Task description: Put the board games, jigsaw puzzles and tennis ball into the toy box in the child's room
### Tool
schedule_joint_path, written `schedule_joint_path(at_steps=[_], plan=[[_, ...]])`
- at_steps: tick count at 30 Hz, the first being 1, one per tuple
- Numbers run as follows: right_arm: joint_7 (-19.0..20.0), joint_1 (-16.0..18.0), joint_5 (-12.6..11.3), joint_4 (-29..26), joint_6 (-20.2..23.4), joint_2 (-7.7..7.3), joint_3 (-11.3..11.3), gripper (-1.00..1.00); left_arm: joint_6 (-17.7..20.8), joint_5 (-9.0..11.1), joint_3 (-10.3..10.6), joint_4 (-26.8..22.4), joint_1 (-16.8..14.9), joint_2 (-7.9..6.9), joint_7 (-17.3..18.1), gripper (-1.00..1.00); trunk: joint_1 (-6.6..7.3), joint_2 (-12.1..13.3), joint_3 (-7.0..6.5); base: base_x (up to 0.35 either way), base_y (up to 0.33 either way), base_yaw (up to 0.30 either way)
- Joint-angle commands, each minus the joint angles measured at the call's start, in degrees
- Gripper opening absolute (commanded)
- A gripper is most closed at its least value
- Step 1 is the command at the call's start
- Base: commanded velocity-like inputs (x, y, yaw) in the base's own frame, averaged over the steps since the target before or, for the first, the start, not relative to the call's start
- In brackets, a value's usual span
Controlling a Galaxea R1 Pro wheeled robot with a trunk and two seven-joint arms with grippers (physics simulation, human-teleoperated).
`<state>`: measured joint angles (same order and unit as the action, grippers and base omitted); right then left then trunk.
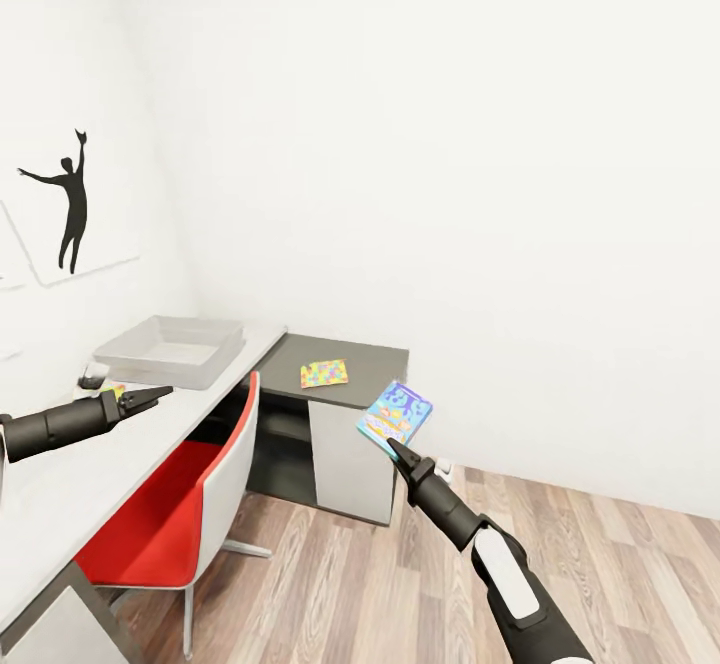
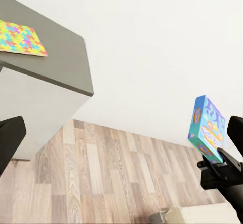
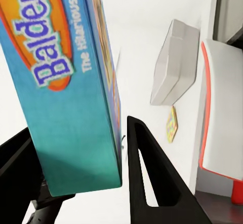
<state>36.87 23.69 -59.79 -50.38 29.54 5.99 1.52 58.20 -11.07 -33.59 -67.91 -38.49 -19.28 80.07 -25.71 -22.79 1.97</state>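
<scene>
Above the wood floor, off the low grey cabinet's corner, the right gripper grasps a blue board game by its lower edge; the box stands tilted in the air. From the right wrist, a black finger presses either side of the box, lettered "Balder…". One jigsaw puzzle lies flat on the cabinet top, well apart from the held box. On the long pale table by the left wall sits the toy box, with a red chair pushed under the table's edge. Over the table, just short of the toy box, the left gripper hovers with fingers released, holding nothing. A silhouette picture hangs on the left wall.
</scene>
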Motion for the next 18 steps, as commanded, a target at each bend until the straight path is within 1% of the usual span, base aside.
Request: schedule_joint_path(at_steps=[1,4,5,6,7,11,13,18], plan=[[0.1,0.1,-0.3,-0.1,0.4,0.02,0.2,-1.0,0.6,-0.6,-0.1,0.0,-0.1,0.03,0.6,1.0,-0.07,-0.1,0.13,0.322,-0.052,0.263],[-0.1,0.1,-0.3,-0.1,0.4,0.14,0.1,-1.0,0.6,-0.6,0.0,0.0,-0.1,0.07,0.6,1.0,-0.07,-0.1,0.13,0.324,-0.062,0.276],[-0.1,0.1,-0.3,-0.2,0.4,0.19,-0.3,-1.0,0.6,-0.6,0.0,0.0,-0.1,0.1,0.6,1.0,-0.07,-0.1,0.13,0.325,-0.07,0.283],[-0.4,0.1,-0.3,-0.2,0.4,0.12,-1.5,-1.0,0.6,-0.6,0.0,0.0,-0.1,0.11,0.6,1.0,-0.07,-0.1,0.13,0.324,-0.081,0.284],[-0.6,0.1,-0.3,-0.2,0.4,0.07,-2.1,-1.0,0.6,-0.6,0.0,0.0,-0.1,0.13,0.6,1.0,-0.07,-0.1,0.13,0.314,-0.103,0.285],[-1.0,0.0,-0.2,-0.3,0.4,0.0,-3.2,-1.0,0.5,-0.6,0.0,0.0,-0.1,0.19,0.6,1.0,-0.07,-0.1,0.13,0.279,-0.167,0.256],[-1.0,0.1,-0.2,-0.4,0.4,-0.07,-3.4,-1.0,0.5,-0.6,0.1,0.0,-0.1,0.2,0.6,1.0,-0.07,-0.1,0.13,0.259,-0.203,0.09],[-1.0,0.1,-0.2,-0.6,0.0,-0.05,-3.5,-1.0,0.5,-0.7,0.2,0.0,-0.1,0.27,0.5,1.0,-0.07,-0.1,0.13,0.254,-0.213,0.004]])
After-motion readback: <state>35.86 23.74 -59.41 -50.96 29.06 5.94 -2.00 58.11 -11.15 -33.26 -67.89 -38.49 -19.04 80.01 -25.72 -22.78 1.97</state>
